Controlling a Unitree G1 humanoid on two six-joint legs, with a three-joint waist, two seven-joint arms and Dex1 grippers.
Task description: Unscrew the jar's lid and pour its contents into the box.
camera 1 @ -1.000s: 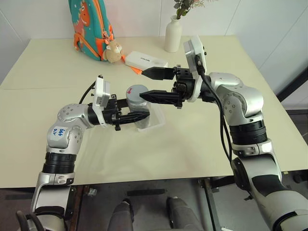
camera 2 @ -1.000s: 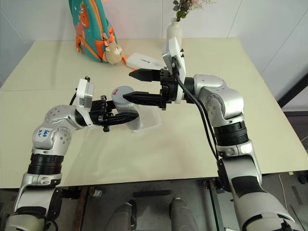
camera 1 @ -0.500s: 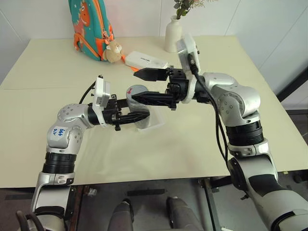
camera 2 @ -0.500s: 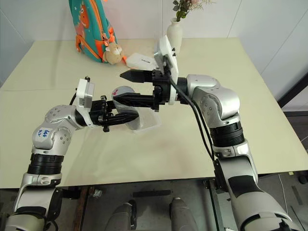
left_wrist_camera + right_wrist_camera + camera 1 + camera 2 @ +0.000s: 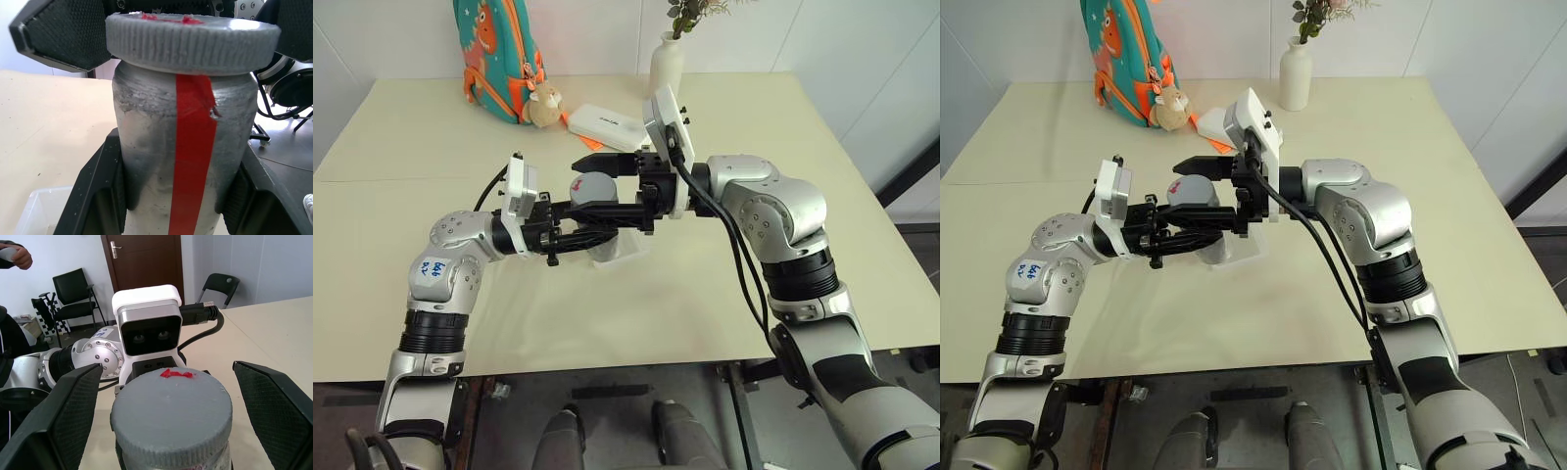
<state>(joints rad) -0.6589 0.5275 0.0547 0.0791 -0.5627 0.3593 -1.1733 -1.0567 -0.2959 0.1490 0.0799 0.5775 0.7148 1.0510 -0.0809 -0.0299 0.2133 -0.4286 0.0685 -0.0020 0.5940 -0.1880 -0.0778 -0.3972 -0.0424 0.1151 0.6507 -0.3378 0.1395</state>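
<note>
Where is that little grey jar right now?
In the left eye view the small silvery-grey jar with the red stripe sits mid-table, gripped by the left end effector, above the clear plastic tray, with the right end effector straddling its lid.

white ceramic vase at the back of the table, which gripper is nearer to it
Right. The right gripper, open astride the ribbed grey lid, sits in front of the white ceramic vase. The left gripper, shut on the silvery-grey jar, is lower and farther away.

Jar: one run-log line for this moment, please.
jar: upright, clamped by left gripper | lid: still on | right gripper: jaws open, straddling lid | box: under jar
</note>
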